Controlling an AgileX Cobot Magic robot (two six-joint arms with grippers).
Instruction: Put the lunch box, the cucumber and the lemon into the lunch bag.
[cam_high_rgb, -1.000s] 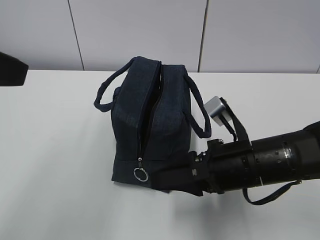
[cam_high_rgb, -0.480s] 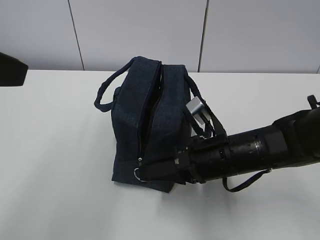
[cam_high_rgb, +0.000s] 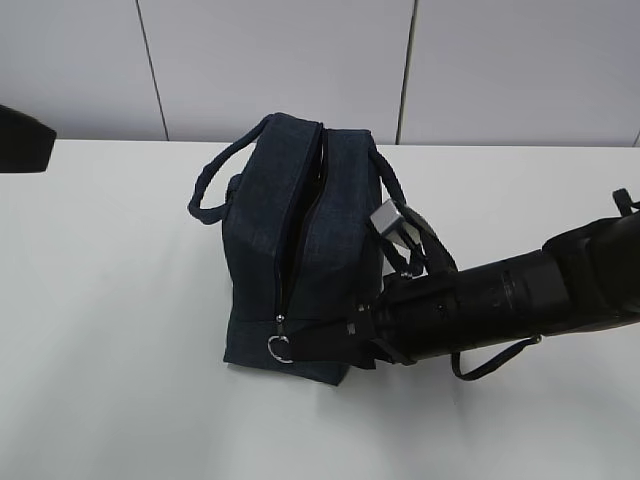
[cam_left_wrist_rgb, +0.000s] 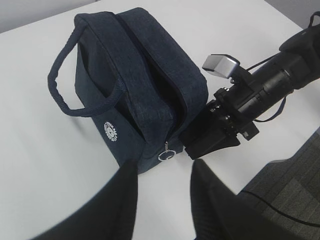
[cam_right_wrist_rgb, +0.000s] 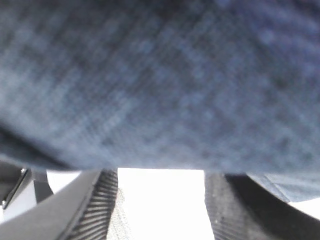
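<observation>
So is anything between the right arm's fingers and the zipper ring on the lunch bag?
Nothing visible. The right gripper sits at the lunch bag's lower end, right beside the ring pull, with no object between them. Its fingers stand apart.

The bag (cam_high_rgb: 300, 250) just ahead of the right claw (cam_high_rgb: 320, 345) is dark navy throughout, with a fine woven texture that reads as a mottled blue-grey up close (cam_right_wrist_rgb: 160, 80). Its two loop handles (cam_high_rgb: 215, 185) are the same navy. The zipper (cam_high_rgb: 283, 260) is black, ending in a silver ring pull (cam_high_rgb: 281, 349) right at the claw's tip. A small round white logo (cam_left_wrist_rgb: 111, 131) marks one side panel. The right claw and its arm (cam_high_rgb: 500, 300) are black; a silver-grey block (cam_high_rgb: 388, 217) sits on top, behind the claw. The left claw's fingers (cam_left_wrist_rgb: 125, 200) are plain black. The table (cam_high_rgb: 110, 330) under both is white. The wall (cam_high_rgb: 280, 60) beyond is pale grey with thin dark seams.
</observation>
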